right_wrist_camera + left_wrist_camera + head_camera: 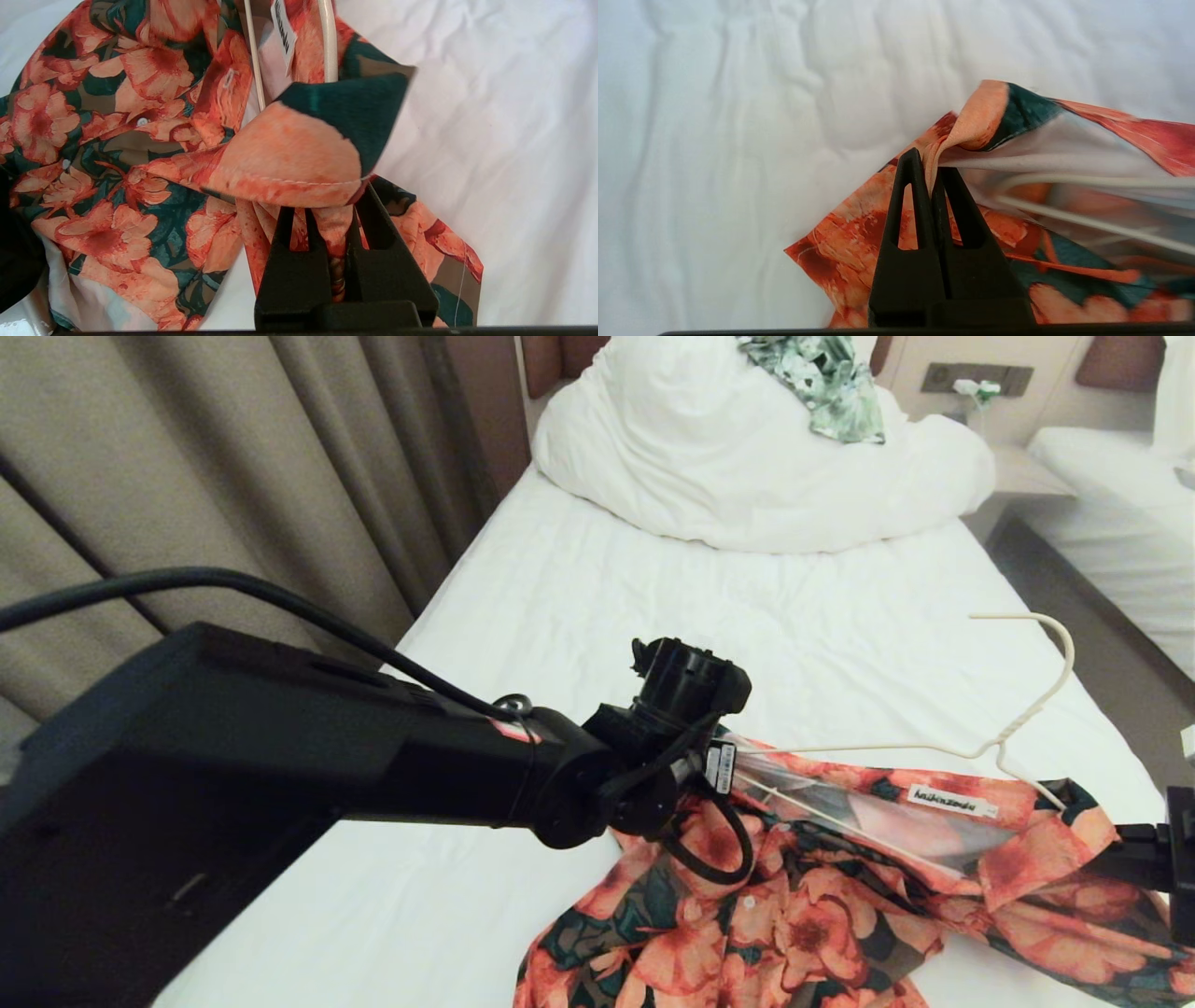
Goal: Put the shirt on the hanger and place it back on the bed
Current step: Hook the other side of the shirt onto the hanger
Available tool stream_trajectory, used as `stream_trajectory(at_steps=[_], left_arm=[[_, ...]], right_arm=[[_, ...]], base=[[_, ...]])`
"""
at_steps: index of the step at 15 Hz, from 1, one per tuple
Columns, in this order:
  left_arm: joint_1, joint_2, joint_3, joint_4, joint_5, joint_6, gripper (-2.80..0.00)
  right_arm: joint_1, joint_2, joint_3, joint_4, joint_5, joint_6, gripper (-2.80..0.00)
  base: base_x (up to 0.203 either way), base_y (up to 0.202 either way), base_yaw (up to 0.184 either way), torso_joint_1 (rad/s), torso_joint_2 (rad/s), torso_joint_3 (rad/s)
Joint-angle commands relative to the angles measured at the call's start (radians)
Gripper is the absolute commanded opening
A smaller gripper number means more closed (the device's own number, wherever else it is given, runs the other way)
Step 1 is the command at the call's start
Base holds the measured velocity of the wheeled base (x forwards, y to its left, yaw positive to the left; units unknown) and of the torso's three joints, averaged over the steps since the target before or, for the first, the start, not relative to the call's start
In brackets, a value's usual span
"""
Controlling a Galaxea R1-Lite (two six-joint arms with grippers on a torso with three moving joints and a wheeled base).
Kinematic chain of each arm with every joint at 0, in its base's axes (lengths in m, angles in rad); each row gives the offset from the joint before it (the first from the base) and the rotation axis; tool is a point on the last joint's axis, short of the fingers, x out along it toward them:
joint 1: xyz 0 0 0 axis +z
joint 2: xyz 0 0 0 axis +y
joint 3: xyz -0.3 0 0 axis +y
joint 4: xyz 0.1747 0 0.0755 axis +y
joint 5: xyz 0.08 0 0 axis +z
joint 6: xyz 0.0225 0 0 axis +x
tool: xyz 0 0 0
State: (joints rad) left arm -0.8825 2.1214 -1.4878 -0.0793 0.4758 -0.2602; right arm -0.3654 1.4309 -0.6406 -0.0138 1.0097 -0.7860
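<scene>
Floral cloth in orange and dark green, the shirt, lies crumpled on the white sheet of the bed, at the near end and toward the robot's right. The cream wire hanger is already partly inside it: 2 of its wires run under the cloth below the collar, and the hook rises free above the white neck label, curving away toward the pillow end.

Both pincers are clamped on the shirt. The left pincer has its jaws pressed together on a thin fold of the cloth edge at the shirt's left side, and in the left wrist view the hanger wires pass just beside that fold, inside the cloth. The right pincer has its jaws together on a bunched part of cloth just under the collar flap, at the right side; in the head view only the black end of this arm shows at the picture's edge.

So the long axis of the hanger lies across the bed, from one pincer to the other, and the shirt is stretched between them along the same line. I judge that the coming move depends on this: each pincer must draw its side of the cloth outward over the nearer hanger end. The left shoulder looks less covered, so the left arm seems to have more to do.
</scene>
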Motion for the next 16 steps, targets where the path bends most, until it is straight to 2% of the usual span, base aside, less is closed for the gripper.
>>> stream_trajectory(at_steps=[1,3,6,10,14,16], left_arm=[[-0.024,-0.061,0.008,-0.001,0.005,-0.001,-2.8],[-0.028,-0.077,0.021,-0.001,0.007,0.02,-2.8],[-0.022,-0.101,0.03,-0.004,0.008,0.019,-2.8],[-0.083,-0.162,0.027,-0.005,0.008,0.034,-2.8],[-0.165,-0.25,0.031,-0.001,-0.001,0.059,-2.8],[-0.175,-0.265,0.028,-0.002,-0.012,0.101,-2.8]], right_arm=[[0.007,-0.024,-0.001,0.0,0.006,-0.003,-2.8],[0.01,-0.042,-0.002,0.002,0.004,-0.003,-2.8],[0.012,-0.049,-0.006,0.008,0.004,-0.001,-2.8],[0.085,-0.064,-0.03,0.009,0.004,0.015,-2.8],[0.205,-0.066,-0.124,0.007,0.004,0.167,-2.8],[0.255,-0.061,-0.161,-0.001,0.005,0.248,-2.8]], base=[[0.0,0.0,0.0,0.0,0.0,0.0],[0.0,0.0,0.0,0.0,0.0,0.0],[0.0,0.0,0.0,0.0,0.0,0.0],[0.0,0.0,0.0,0.0,0.0,0.0],[0.0,0.0,0.0,0.0,0.0,0.0],[0.0,0.0,0.0,0.0,0.0,0.0]])
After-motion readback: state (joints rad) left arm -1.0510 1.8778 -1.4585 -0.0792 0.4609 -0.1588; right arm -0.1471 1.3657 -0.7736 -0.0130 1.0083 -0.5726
